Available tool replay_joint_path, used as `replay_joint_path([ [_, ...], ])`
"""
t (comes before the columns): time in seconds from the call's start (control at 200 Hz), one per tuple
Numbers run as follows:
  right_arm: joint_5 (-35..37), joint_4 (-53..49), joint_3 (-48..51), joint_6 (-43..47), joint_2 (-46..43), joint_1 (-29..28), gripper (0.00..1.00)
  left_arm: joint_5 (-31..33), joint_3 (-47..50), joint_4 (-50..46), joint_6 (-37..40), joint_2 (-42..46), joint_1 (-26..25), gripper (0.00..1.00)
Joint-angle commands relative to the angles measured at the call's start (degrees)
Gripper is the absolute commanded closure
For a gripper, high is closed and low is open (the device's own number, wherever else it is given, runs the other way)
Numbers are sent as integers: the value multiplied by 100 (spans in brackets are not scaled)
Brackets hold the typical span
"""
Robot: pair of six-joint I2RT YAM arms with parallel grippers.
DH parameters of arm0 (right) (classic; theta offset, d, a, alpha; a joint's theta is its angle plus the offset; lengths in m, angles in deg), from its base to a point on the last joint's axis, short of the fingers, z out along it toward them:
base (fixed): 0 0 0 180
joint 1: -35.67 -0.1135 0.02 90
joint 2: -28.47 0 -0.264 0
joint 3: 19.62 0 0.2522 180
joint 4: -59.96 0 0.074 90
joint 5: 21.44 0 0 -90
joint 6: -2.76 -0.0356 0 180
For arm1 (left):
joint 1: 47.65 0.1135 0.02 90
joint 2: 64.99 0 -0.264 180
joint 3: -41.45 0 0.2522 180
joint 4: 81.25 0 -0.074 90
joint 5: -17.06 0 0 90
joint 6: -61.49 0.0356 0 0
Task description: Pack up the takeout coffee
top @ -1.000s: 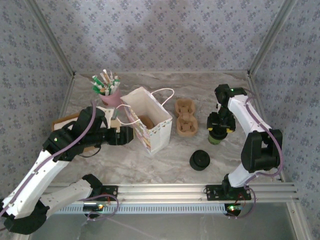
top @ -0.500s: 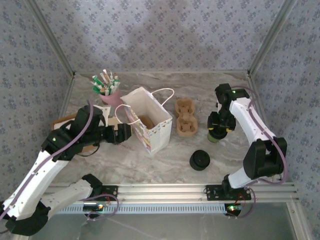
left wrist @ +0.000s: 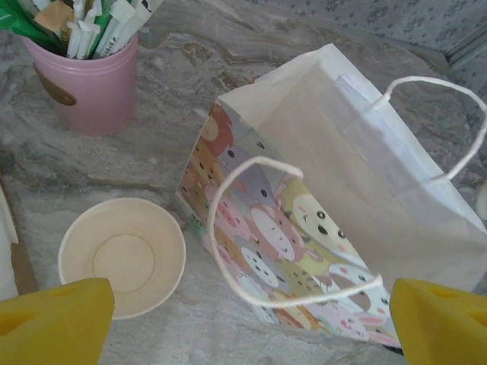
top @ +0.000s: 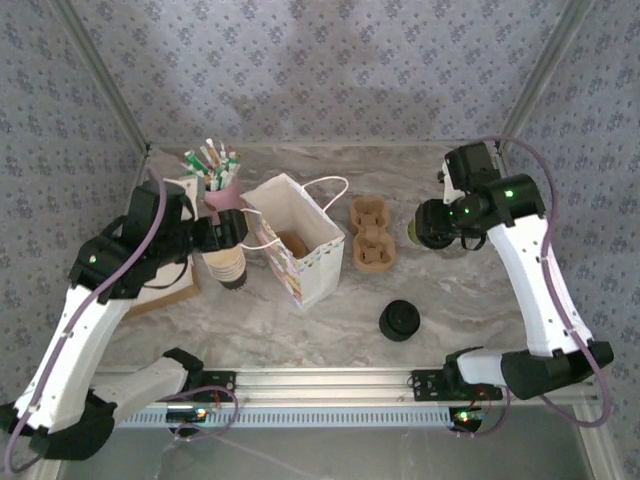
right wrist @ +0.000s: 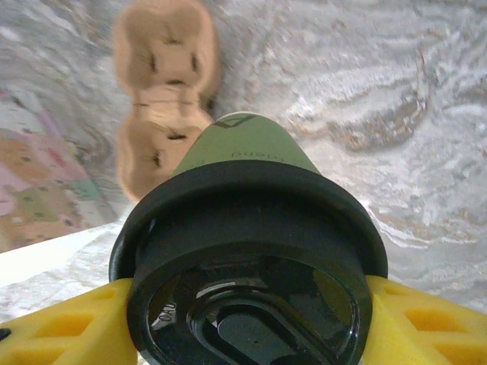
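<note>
The right arm is reared up high over the right side of the counter [top: 470, 300], elbow bent and forearm reaching toward the middle, and the right hand [top: 440, 222] is clamped on the takeout coffee [right wrist: 243, 148]. In the right wrist view its yellow fingers [right wrist: 65, 323] press on either side of the black lid [right wrist: 251, 304]. The cup hangs in that grip to the right of the brown pulp carrier [top: 370, 235], apart from it. The left arm rises from its base and bends across the left side. The left hand [top: 228, 232] hovers over the stack of cups [top: 225, 265] with its fingers [left wrist: 57, 319] spread wide apart and nothing between them. In the left wrist view the top cup of the stack [left wrist: 122, 255] shows its cream inside, standing just beside the paper bag [top: 300, 240]. The bag stands upright and open between the two hands, printed with cartoon animals on one face, and has two white loop handles. Behind the stack stands one pink cup [top: 215, 185] full of sachets. One pile of black lids [top: 400, 320] sits near the front, well apart from the bag. A flat brown tray [top: 165, 292] lies at the left edge, partly under the left arm.
</note>
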Motion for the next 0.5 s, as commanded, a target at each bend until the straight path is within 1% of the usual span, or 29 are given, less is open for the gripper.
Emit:
replay_joint_path([
  [0.0, -64, -452, -613, -109, -129, -343, 36, -548, -229, 292, 258, -339, 221, 6],
  [0.3, -119, -559, -1803, -317, -64, -1451, 37, -1568, -757, 482, 573, -1167, 1019, 6],
  [0.495, -178, -519, -2252, -397, 117, -2065, 37, -2038, -1150, 532, 754, -1594, 1324, 6],
])
